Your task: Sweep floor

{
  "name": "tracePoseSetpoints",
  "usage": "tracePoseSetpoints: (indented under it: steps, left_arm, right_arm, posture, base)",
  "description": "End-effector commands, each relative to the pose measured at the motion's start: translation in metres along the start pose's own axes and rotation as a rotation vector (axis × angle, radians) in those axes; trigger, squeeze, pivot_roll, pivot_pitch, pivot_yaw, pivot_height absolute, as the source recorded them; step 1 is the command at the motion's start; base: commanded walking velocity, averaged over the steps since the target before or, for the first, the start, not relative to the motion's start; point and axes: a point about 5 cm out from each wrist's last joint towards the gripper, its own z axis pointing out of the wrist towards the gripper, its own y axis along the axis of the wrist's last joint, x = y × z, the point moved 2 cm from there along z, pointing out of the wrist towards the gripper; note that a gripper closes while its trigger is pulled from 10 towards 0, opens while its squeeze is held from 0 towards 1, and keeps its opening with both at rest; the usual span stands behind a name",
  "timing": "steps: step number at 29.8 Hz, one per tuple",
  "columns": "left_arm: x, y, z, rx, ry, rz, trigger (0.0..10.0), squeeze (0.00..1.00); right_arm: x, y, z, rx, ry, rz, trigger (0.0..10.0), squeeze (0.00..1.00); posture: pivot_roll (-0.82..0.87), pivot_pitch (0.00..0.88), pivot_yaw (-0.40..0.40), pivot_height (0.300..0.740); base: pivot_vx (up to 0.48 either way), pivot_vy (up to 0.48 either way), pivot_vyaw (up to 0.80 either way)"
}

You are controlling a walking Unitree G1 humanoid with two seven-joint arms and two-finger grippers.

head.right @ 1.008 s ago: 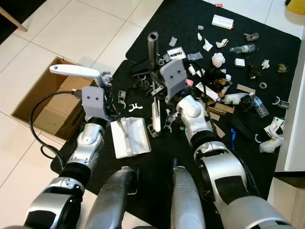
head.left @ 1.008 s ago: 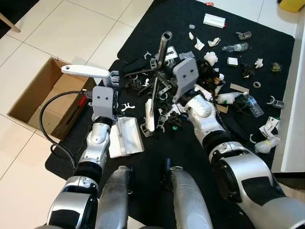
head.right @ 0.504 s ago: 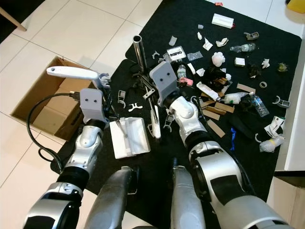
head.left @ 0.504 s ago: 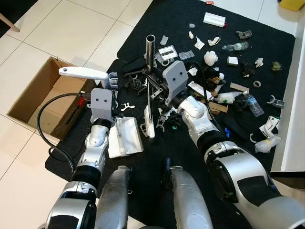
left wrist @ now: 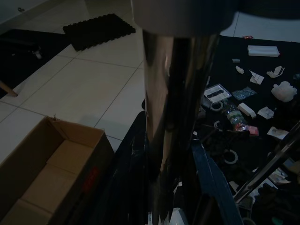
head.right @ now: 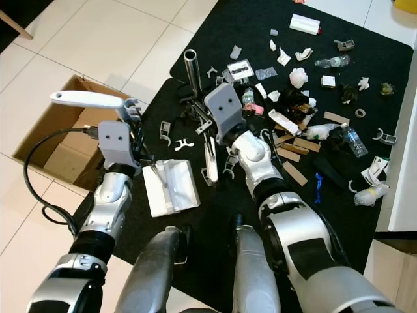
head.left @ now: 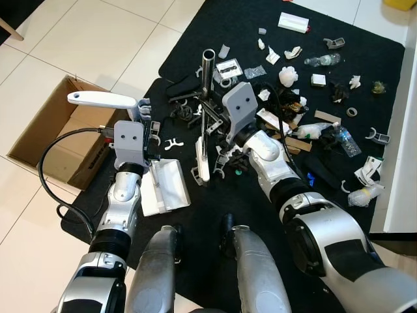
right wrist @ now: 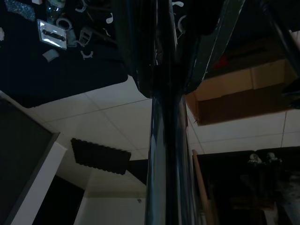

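Sweeping step under way, mid-stroke by appearance. Left gripper clamped on dustpan's metal pole below white handle, pan flat on black mat just ahead of robot's legs. Right gripper closed around metal broom pole, brush head just beside pan. Next move likely: draw debris toward pan mouth. Scattered litter farther back on mat. Cardboard box on pale floor tiles, left.

Broom pole runs off the right wrist view at 6 & 12 o'clock. Dustpan pole blocks part of left gripper's fingers. Cardboard box cut off at 7 o'clock. Small litter on black mat, some of it clear enough to ID.
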Motion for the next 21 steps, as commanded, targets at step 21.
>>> tracePoseSetpoints:
  steps: [21]
  left_arm:
    - [0.001, -0.005, -0.022, 0.034, 0.003, 0.009, 10.0, 0.0]
  right_arm:
    - [0.011, -0.016, -0.01, 0.054, 0.049, -0.038, 10.0, 0.0]
  posture:
    - [0.21, 0.416, -0.024, 0.74]
  base:
    - [0.0, 0.0, 0.0]
